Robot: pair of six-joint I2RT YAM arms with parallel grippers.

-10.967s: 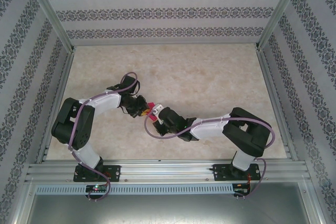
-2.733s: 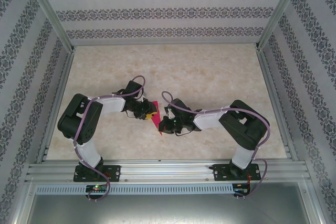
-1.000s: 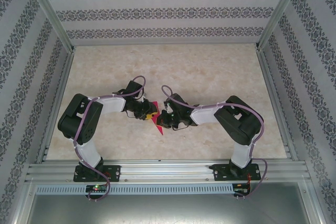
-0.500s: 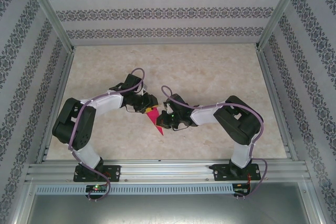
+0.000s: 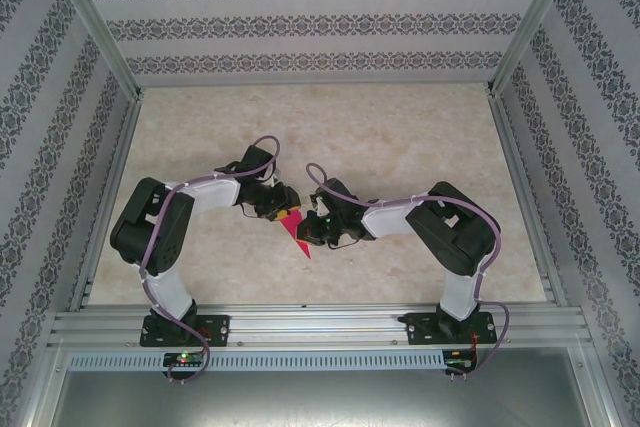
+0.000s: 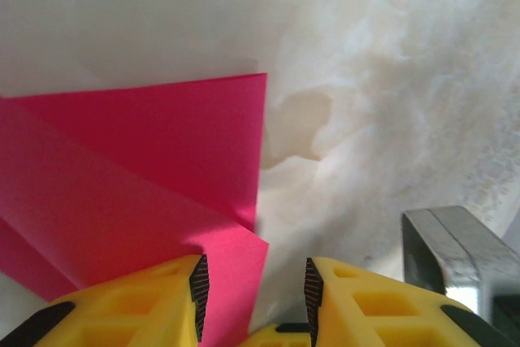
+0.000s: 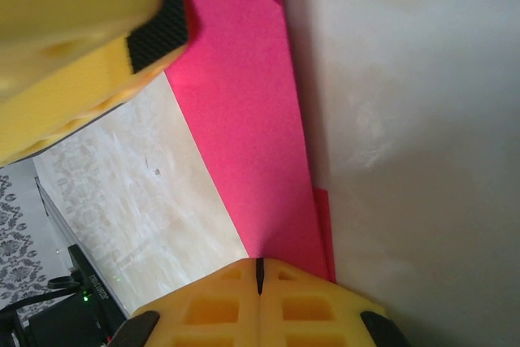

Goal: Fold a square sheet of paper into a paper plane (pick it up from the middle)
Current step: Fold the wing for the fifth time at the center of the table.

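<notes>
Left gripper (image 6: 253, 294) has its yellow fingers apart, and I see one edge of the paper plane (image 6: 138, 160) reaching into the gap between them. My right gripper (image 7: 260, 270) has its fingers pressed together, tips against the narrow end of the pink paper; I cannot tell whether they pinch it or only press on it. The plane lies folded and pointed on the table (image 5: 400, 137), between both grippers, near the middle.
</notes>
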